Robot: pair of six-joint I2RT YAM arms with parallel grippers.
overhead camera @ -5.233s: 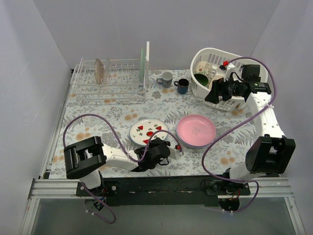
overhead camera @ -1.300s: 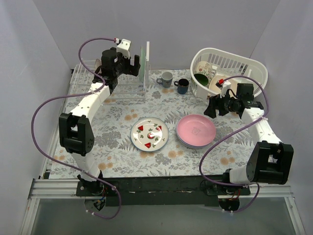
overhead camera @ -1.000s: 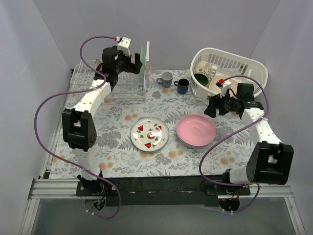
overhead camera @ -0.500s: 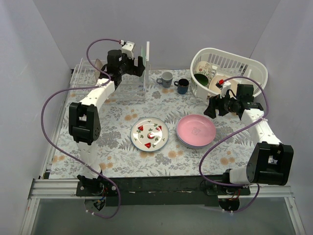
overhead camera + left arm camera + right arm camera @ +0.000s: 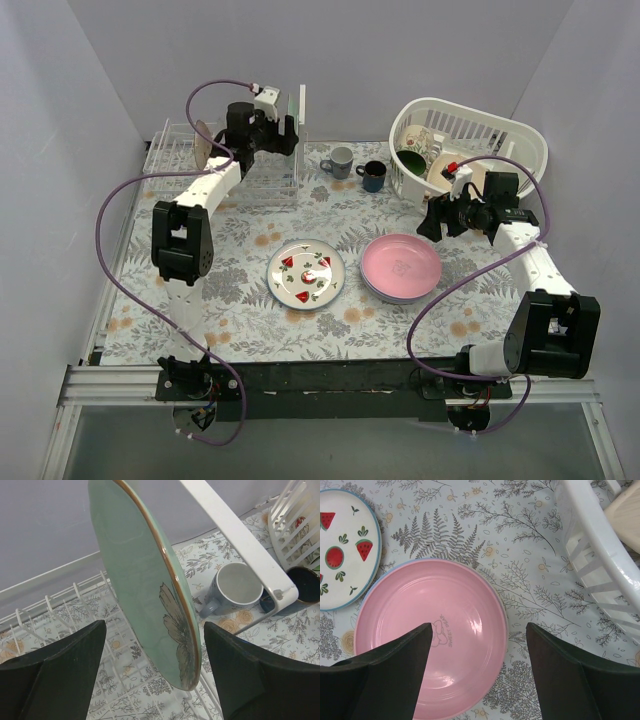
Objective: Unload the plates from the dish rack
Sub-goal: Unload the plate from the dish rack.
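A pale green plate (image 5: 145, 590) with a brown flower print stands upright in the white wire dish rack (image 5: 180, 165), against the tall end panel (image 5: 235, 535). My left gripper (image 5: 155, 625) is open and straddles this plate's lower edge, a gap showing on both sides; from above the left gripper (image 5: 285, 135) is at the rack's right end. A mottled brown plate (image 5: 203, 145) stands further left in the rack. A pink plate (image 5: 400, 266) lies on the table on top of another plate. My right gripper (image 5: 479, 625) hovers open over the pink plate (image 5: 430, 640), holding nothing.
A white plate with watermelon prints (image 5: 306, 275) lies left of the pink one. A grey mug (image 5: 340, 160) and a dark blue mug (image 5: 373, 175) stand right of the rack. A white slotted basket (image 5: 520, 150) holding dishes sits at the back right, close behind my right gripper.
My left arm has swung right along the rack and brought its gripper around the green plate, its jaws narrowing slightly. The right arm has lowered its gripper.
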